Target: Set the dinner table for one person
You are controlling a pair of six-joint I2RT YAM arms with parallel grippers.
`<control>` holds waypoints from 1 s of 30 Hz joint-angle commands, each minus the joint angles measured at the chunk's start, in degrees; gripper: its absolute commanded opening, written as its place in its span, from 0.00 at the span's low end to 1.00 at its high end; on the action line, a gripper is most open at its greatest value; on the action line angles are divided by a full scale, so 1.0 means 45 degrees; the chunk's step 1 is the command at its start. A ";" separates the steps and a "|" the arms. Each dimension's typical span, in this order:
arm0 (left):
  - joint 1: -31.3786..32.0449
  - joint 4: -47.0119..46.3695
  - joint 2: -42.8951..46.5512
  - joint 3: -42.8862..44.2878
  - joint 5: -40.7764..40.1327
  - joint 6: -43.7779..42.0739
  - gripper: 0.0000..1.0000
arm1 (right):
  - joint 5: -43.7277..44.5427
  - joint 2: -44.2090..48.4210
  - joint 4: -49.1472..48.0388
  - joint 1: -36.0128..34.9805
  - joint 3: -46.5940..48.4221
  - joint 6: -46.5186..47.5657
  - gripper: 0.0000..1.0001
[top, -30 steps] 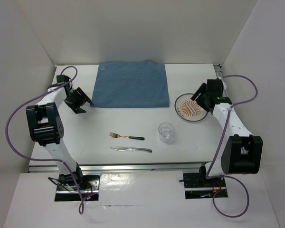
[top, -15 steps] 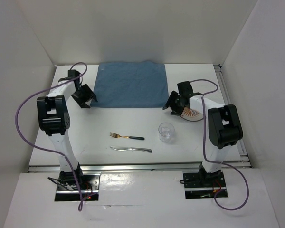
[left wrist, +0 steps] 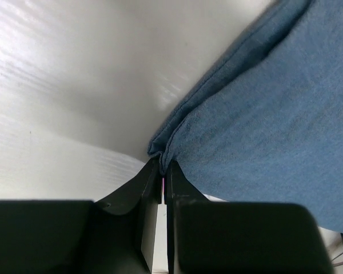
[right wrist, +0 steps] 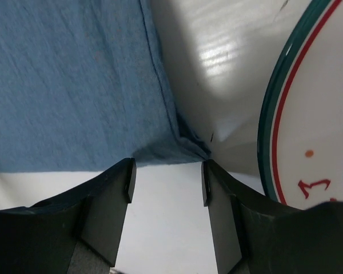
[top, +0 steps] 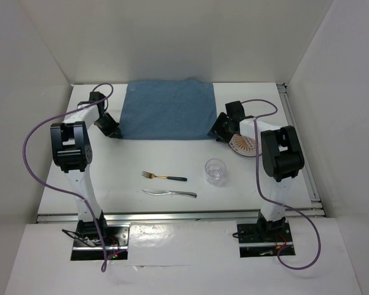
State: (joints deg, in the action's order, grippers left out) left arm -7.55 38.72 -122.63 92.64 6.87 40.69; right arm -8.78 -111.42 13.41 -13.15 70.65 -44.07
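Top: I see the table (top: 111, 178) under both arms, cloth (top: 169, 110) at its 12 o'clock, plate (top: 244, 146) at 3. Left wrist: left gripper (left wrist: 162, 166) is pinched on the cloth's corner. Right wrist: right gripper (right wrist: 167, 168) straddles the other near corner, jaws apart

The white dinner table (top: 111, 178) is carrying a blue cloth placemat (top: 169, 110), which is lying flat at its far middle. A patterned plate (top: 246, 145) is sitting near the placemat's right corner. Closer in, a clear glass (top: 215, 171) is standing upright, with a fork (top: 164, 177) and a knife (top: 170, 193) lying side by side to its left.
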 commanded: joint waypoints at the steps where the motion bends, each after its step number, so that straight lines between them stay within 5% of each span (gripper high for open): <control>1: 0.0038 0.0263 -0.0405 0.0642 -0.0297 -0.0038 0.13 | 0.0639 -0.0241 -0.0518 -0.0086 0.0530 -0.0147 0.61; 5: 0.0038 0.0400 -0.0795 0.1130 -0.0064 -0.0038 0.00 | 0.0759 -0.0533 -0.0636 -0.0086 0.0763 -0.0264 0.59; 9: 0.0038 0.0653 -0.1050 0.1444 -0.0063 -0.0154 0.00 | 0.1382 -0.0827 -0.0636 -0.0086 0.1018 -0.0264 0.39; 10: 0.0038 0.0653 -0.1050 0.1444 -0.0063 -0.0155 0.00 | 0.1384 -0.0827 -0.0636 -0.0086 0.1018 -0.0148 0.25; 14: 0.0038 0.0653 -0.0623 0.1290 -0.0199 -0.0155 0.00 | 0.1695 -0.0827 -0.0462 -0.0086 0.1018 0.0029 0.00; 30: 0.0038 -0.0205 0.3186 -0.3590 -0.0688 -0.0272 0.00 | 0.3005 0.2998 0.0458 -0.0731 -0.2203 0.0790 0.00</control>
State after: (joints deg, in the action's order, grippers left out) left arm -7.29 38.65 -112.84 79.48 5.74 40.47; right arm 1.10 -102.24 13.80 -16.56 62.74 -41.45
